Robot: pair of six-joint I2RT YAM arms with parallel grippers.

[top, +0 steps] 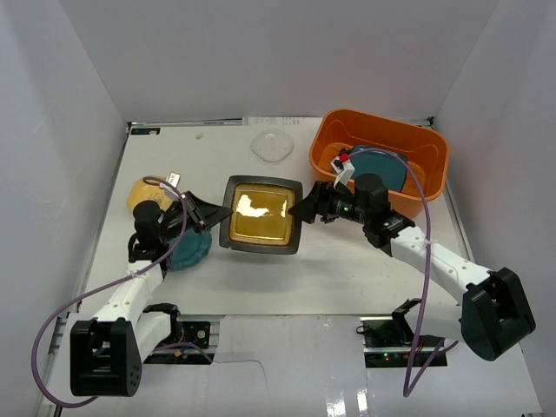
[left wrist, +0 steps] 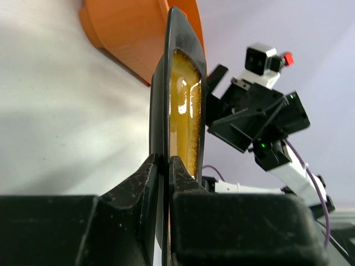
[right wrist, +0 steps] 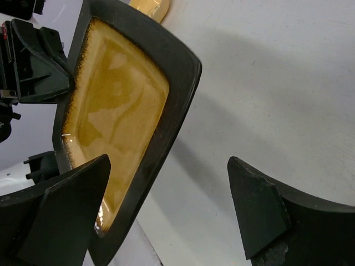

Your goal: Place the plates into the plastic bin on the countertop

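A black square plate with an amber centre hangs tilted above the countertop. My left gripper is shut on its left rim, and the left wrist view shows the plate edge-on, pinched in that gripper. My right gripper stands open at the plate's right rim. In the right wrist view its jaws stand wide on either side of the plate's rim, gripping nothing. The orange plastic bin at the back right holds a teal plate.
A yellow plate and a teal plate lie on the left under my left arm. A clear round dish sits near the back wall. White walls close in the countertop on three sides.
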